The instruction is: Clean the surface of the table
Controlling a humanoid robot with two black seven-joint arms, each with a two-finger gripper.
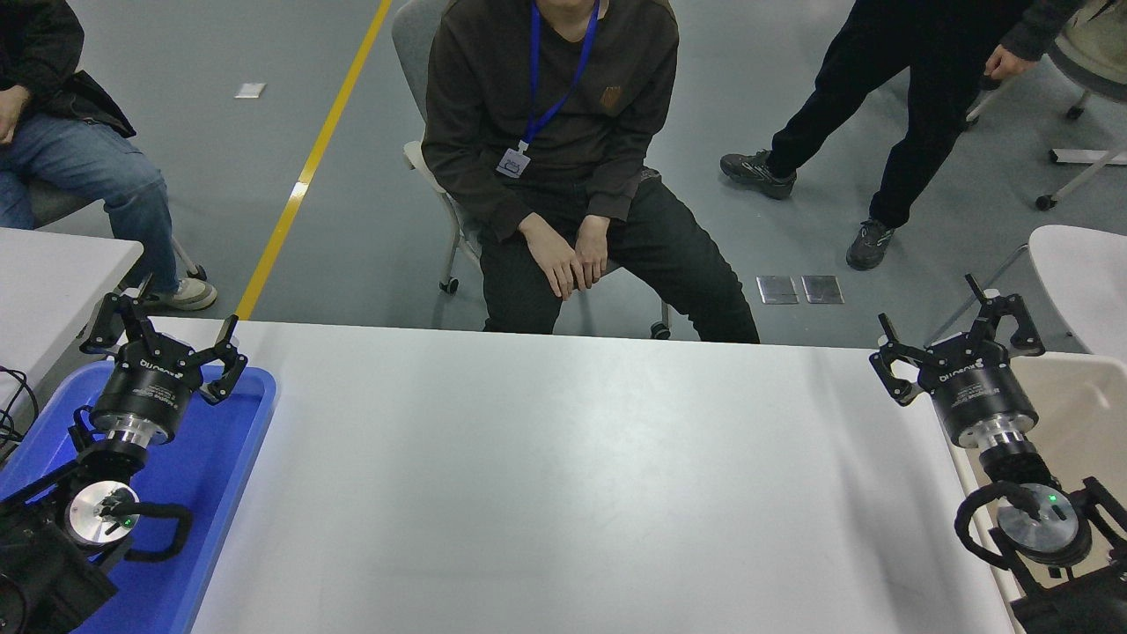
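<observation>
Bench surface (563, 475) fills most of the head view, white-grey, matte, rounded corners, running from the blue tray (224, 493) on our left to the beige bin (1083, 414) on our right. We see nothing lying on it: no cloth, no debris, only faint scuffs and a soft glare patch mid-bench. We judge the clearing part of the task looks done or close to it.

Handling: rigid, fixed, smooth slab. Nothing to grip on it; any work here is contact along the top, a wipe, and that needs a cloth or sponge we can't find in view. Low friction likely, so a pad would slide easily. Far right corner sits closest to the right tool.

Person in a dark top sits at the far side, hands (572, 260) on their knees, clear of the bench edge. Another person is seated far left, one is standing far right.

Left tool (167, 339) is parked over the far end of the blue tray, fingers spread wide, holding nothing.

Right tool (960, 339) hangs above the bench's far right corner, at the seam with the bin, fingers wide apart, empty. We can't tell its height above the surface, though it doesn't appear to touch bench or bin.
</observation>
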